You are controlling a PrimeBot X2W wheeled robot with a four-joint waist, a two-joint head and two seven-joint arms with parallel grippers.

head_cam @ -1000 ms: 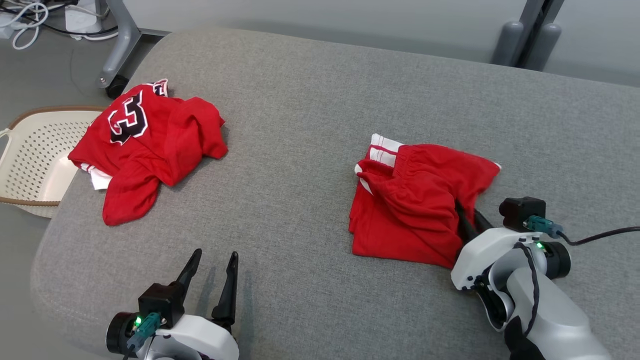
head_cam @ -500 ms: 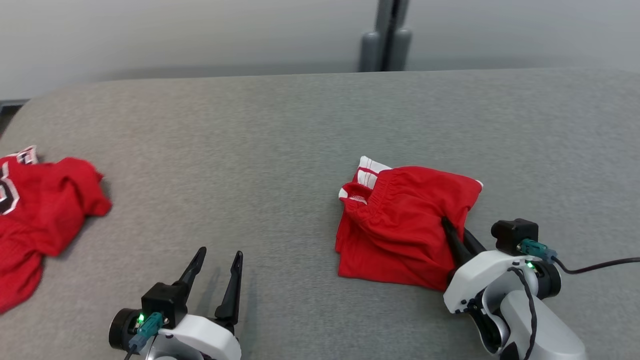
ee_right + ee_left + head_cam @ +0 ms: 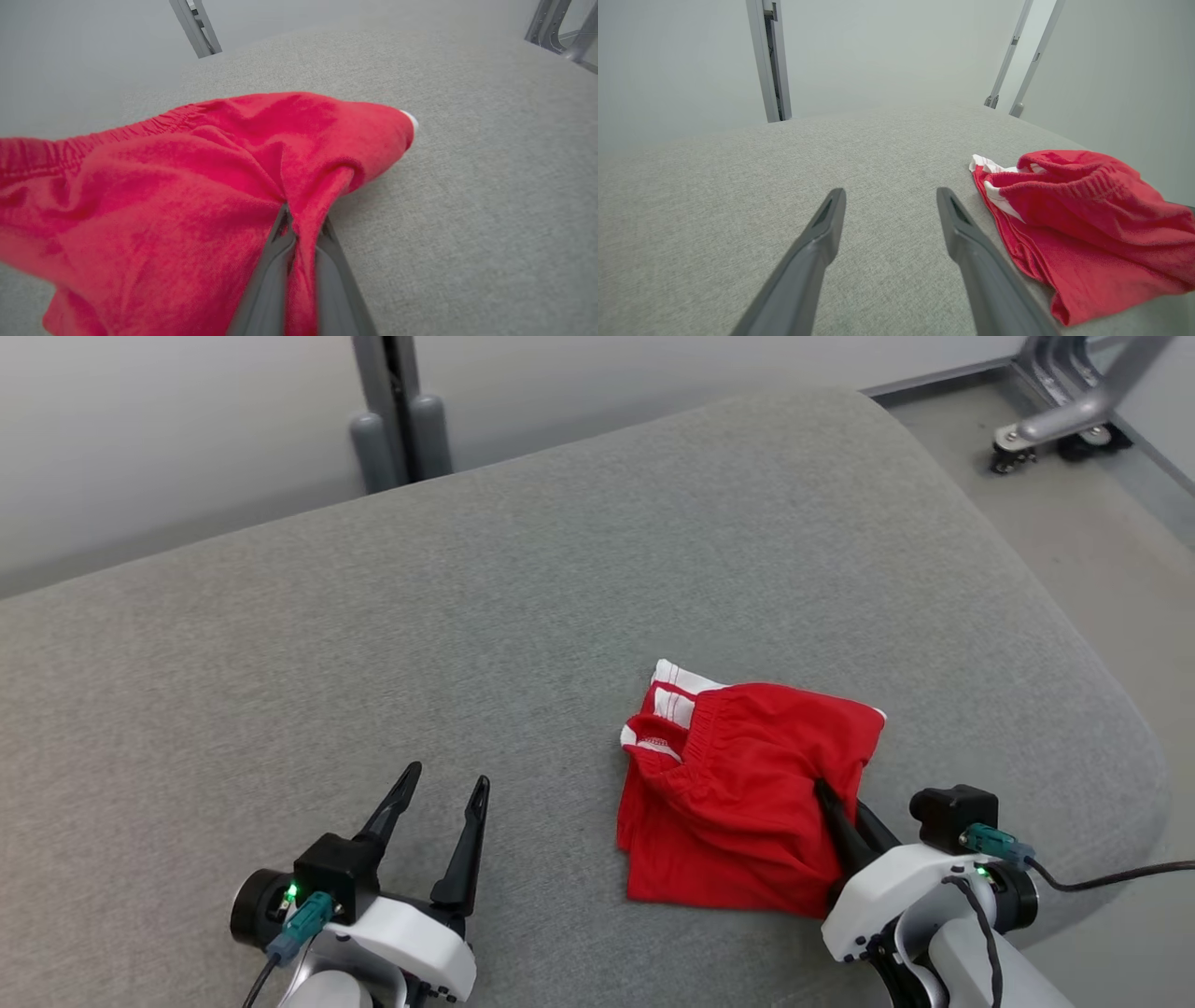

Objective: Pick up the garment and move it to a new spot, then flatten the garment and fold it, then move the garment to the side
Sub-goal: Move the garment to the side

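You will find the red garment [image 3: 738,803] lying bunched on the grey padded surface [image 3: 523,616], at about 4 o'clock from the middle of the head view and near the surface's rounded right-hand edge; its elastic waistband and white-striped trim face 11 o'clock, and its folded lower edge faces 6 o'clock.

Note the right gripper [image 3: 837,795]: it enters from 5 o'clock, and its two dark fingers stand nearly together, pinching a raised fold at the garment's 4 o'clock border; in the right wrist view the fold runs down between the fingers [image 3: 271,280], the bulk of the cloth spreads from the fingertips toward 9 and 10 o'clock, and bare surface lies at 3 o'clock; you cannot tell whether the pinched part is lifted off the surface.

Note the left gripper [image 3: 448,775]: its fingers stand wide apart and hold nothing; it sits over bare surface, apart from the garment, which lies at its 3 o'clock in the head view and at 3 to 4 o'clock of its fingertips in the left wrist view.

Beyond the surface, a grey upright post [image 3: 401,429] stands at 11 o'clock, and a wheeled metal frame [image 3: 1055,420] rests on the floor at 2 o'clock; a black cable [image 3: 1111,875] leaves the right wrist toward 3 o'clock.
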